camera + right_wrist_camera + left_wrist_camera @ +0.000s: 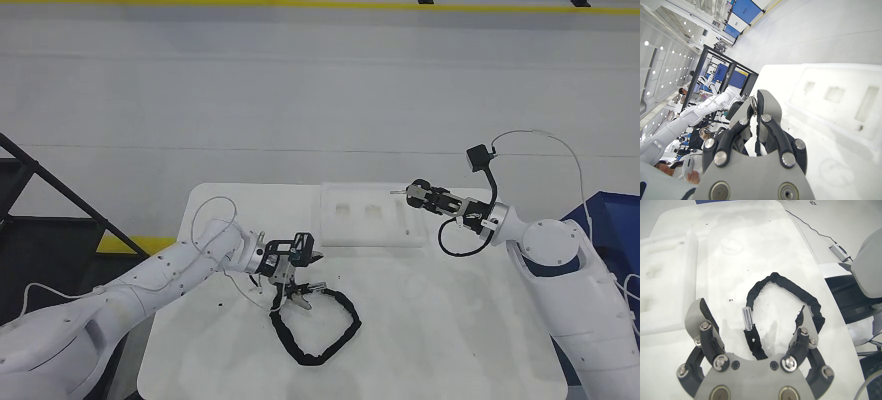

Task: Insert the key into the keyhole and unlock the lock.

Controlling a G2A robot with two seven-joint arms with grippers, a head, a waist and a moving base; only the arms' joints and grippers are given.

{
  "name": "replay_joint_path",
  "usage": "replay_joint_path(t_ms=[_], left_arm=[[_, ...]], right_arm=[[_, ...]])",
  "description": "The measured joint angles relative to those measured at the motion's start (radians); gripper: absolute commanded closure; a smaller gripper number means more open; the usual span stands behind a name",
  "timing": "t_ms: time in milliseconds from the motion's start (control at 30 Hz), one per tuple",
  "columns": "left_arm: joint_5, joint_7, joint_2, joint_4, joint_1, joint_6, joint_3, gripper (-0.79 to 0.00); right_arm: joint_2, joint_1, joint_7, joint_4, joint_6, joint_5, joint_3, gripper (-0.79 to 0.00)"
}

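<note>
The lock is a chain in a black fabric sleeve (322, 328), lying in a loop on the white table (450, 330). Its silver cylinder end (746, 318) points out between the fingers of my left gripper (752, 307), which is open low over the table, one black sleeve end under its palm. In the top view the left gripper (298, 285) sits at the loop's far-left end. My right gripper (412, 190) hangs above the table's far side, apart from the lock. It is shut on the key (754, 106), a thin metal piece with a ring pinched between the pads.
A white foam tray (365, 215) with shallow rectangular pockets lies at the far middle of the table, beside the right gripper and beyond the chain. A black frame (50, 190) stands left of the table. The table edge runs close to the chain's near side.
</note>
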Motion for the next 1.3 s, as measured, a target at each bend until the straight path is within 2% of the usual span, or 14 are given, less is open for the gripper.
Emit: replay_joint_path(t_ms=[100, 567, 700, 833, 1033, 1300], left_arm=[[0.0, -0.012, -0.003, 0.022, -0.002, 0.0, 0.0, -0.785], [-0.019, -0.008, -0.003, 0.021, 0.014, 0.022, -0.01, -0.785], [-0.041, 0.05, -0.004, 0.04, 0.052, 0.024, -0.032, -0.785], [0.031, 0.103, -0.011, 0.063, 0.078, 0.05, -0.04, -0.785], [0.202, 0.219, -0.034, 0.099, 0.103, 0.118, -0.03, -0.785], [0.34, 0.343, -0.087, 0.19, 0.114, 0.14, -0.006, -0.785]], right_arm=[[0.0, 0.0, 0.0, 0.0, 0.0, 0.0, 0.0, 0.0], [0.0, 0.0, 0.0, 0.0, 0.0, 0.0, 0.0, 0.0], [0.0, 0.0, 0.0, 0.0, 0.0, 0.0, 0.0, 0.0], [0.0, 0.0, 0.0, 0.0, 0.0, 0.0, 0.0, 0.0], [0.0, 0.0, 0.0, 0.0, 0.0, 0.0, 0.0, 0.0], [0.0, 0.0, 0.0, 0.0, 0.0, 0.0, 0.0, 0.0]])
